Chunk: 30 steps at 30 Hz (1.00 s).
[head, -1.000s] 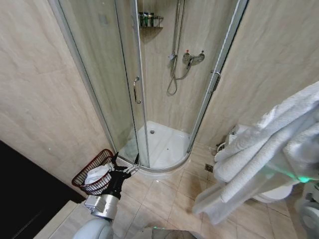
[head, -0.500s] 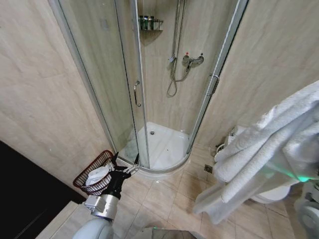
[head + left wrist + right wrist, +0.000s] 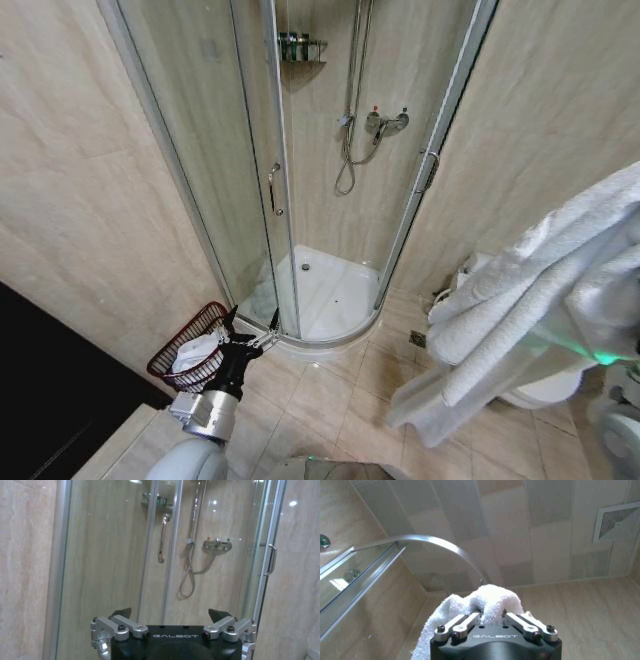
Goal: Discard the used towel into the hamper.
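Head view, bathroom with tiled floor [image 3: 330, 390] and corner shower enclosure [image 3: 320, 150] at 12 o'clock.

Hamper [image 3: 190, 345]: dark red-brown wire-mesh basket, low at 8 o'clock of the head view, standing on the floor against the beige wall [image 3: 90, 200], just beside the shower's curved base. Something white and crumpled [image 3: 193, 352] lies inside it.

Left tool [image 3: 247, 337]: low, at about 7 o'clock, just beside the hamper's rim on the shower side, near the base of the glass door. Its fingers are spread wide apart with nothing between them; the left wrist view shows the same, left tool [image 3: 170, 613] with both dark fingertips well apart, pointing toward the shower glass and the door handle [image 3: 161, 538].

Towel [image 3: 530, 310]: large white terry towel, hanging in thick folds at 3 to 4 o'clock of the head view, close to the camera, well apart from the hamper.

Right tool [image 3: 489, 615]: in the right wrist view it points up toward the ceiling panels [image 3: 520, 525], fingers clamped onto a bunched fold of the towel [image 3: 490, 598], which bulges between and above the fingers and drapes down one side.
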Tool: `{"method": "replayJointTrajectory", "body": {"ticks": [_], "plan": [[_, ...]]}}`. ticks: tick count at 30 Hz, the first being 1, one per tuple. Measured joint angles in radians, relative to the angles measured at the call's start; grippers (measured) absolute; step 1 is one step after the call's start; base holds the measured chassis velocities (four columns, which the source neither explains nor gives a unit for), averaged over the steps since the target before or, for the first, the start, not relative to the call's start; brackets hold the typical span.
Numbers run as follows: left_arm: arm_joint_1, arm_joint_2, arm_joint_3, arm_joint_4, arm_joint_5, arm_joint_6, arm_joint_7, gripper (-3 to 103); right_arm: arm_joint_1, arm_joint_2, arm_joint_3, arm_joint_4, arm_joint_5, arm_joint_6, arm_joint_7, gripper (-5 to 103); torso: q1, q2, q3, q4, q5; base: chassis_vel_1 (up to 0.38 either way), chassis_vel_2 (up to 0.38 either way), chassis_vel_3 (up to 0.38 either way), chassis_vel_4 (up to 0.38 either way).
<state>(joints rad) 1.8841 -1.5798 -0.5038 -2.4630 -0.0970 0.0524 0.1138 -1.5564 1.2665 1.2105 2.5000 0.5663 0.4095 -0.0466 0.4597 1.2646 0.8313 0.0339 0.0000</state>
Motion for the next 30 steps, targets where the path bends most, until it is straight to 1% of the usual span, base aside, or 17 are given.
{"method": "replayJointTrajectory", "body": {"ticks": [8,22,27,30], "plan": [[0.000,0.000,0.000,0.000,0.000,0.000,0.000,100,-0.002,0.002,0.004,0.000,0.000,0.001,-0.002,10,-0.002,-0.003,-0.002,0.0000,0.0000,0.015,0.010,0.015,0.012],[0.000,0.000,0.000,0.000,0.000,0.000,0.000,100,-0.003,0.002,0.011,0.000,-0.005,0.003,-0.009,10,-0.003,-0.007,-0.004,0.0001,0.0000,0.100,0.092,0.089,0.089],[0.000,0.000,0.000,0.000,0.000,0.000,0.000,100,-0.001,0.002,0.011,0.000,-0.007,0.003,-0.010,10,-0.004,-0.008,-0.004,0.0007,0.0000,0.096,0.087,0.105,0.101],[0.000,0.000,0.000,0.000,0.000,0.000,0.000,100,-0.001,0.002,0.011,0.000,-0.007,0.002,-0.010,10,-0.004,-0.008,-0.005,0.0001,0.0000,0.036,0.021,0.013,0.021]]}}
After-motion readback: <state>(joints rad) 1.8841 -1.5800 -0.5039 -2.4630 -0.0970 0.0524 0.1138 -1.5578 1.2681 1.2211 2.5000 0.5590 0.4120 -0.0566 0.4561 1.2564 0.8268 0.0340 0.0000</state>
